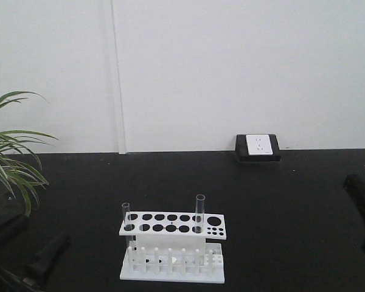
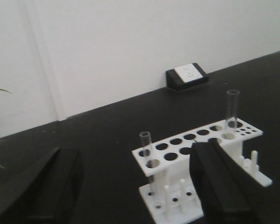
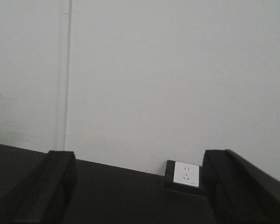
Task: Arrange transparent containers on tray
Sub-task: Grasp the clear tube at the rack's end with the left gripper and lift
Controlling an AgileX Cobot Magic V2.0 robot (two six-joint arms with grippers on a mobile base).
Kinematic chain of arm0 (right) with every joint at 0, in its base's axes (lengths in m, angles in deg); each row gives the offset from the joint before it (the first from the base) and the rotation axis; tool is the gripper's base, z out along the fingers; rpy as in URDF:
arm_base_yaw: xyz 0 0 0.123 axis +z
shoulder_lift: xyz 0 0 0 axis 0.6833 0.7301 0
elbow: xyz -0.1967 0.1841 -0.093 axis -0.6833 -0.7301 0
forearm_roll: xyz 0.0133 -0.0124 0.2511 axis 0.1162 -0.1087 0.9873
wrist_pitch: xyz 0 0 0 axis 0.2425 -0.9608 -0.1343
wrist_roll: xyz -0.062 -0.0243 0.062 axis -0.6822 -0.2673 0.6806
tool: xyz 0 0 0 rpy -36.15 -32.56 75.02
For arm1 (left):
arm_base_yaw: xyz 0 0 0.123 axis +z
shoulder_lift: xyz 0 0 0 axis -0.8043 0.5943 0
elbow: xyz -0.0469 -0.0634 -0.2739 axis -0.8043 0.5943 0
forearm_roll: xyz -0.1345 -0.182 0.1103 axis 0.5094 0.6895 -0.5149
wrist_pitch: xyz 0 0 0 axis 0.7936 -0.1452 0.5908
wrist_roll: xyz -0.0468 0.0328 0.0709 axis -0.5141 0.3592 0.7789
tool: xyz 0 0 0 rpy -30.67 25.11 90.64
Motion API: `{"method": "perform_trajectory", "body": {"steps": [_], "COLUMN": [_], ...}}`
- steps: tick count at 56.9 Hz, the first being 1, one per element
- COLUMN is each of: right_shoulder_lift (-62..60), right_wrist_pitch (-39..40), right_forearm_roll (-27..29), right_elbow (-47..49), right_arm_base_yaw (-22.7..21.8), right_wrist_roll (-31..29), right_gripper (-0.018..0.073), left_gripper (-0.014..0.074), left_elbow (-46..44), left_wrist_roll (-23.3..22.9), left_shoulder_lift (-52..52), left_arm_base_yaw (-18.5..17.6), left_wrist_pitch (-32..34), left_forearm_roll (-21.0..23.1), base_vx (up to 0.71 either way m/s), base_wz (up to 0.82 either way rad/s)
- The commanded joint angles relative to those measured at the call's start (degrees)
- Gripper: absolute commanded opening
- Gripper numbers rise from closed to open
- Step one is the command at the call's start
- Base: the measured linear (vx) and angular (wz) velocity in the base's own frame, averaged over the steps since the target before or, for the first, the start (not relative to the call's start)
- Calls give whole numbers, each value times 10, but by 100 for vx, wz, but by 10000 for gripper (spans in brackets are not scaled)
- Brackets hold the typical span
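Left fingers [image 2: 221, 186], right fingers [image 3: 42, 186] spread, empty; two test tubes [image 1: 200, 212] upright in white rack [image 1: 172, 243]; plant [image 1: 12, 161] far left.

A test tube rack [image 1: 172, 243] stands on the table [image 1: 292, 213], toward the front and a little left of centre. Two test tubes stand upright in the rack's front row of holes. The left test tube [image 1: 126, 217] is in the leftmost hole and the right test tube [image 1: 199, 213] is near the right end, with open holes between them. A power socket [image 1: 258, 146] sits at the back of the table against the wall [image 1: 231, 61], behind and to the right of the rack. A plant [image 1: 9, 158] reaches in from the far left edge.
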Motion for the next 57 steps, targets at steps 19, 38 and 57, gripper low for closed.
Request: {"method": "perform_trajectory", "body": {"steps": [19, 38, 57], "right_shoulder_lift": [15, 15, 15], "right_wrist_pitch": [67, 92, 95], "right_forearm_roll": [-22, -22, -22], "right_elbow": [18, 18, 18], "right_arm_base_yaw": [1, 1, 1], "right_wrist_roll": [13, 13, 13], "right_gripper": [593, 592, 592], "left_gripper": [593, 587, 587], "left_elbow": [-140, -307, -394], "left_wrist_roll": [-36, -66, -66], "left_shoulder_lift": [287, 438, 513], "left_arm_base_yaw": [-5, -5, -5], "left_wrist_pitch": [290, 278, 246], "left_forearm_roll": [-17, -13, -17], "base_vx": [0, 0, 0], "base_wz": [0, 0, 0]}}
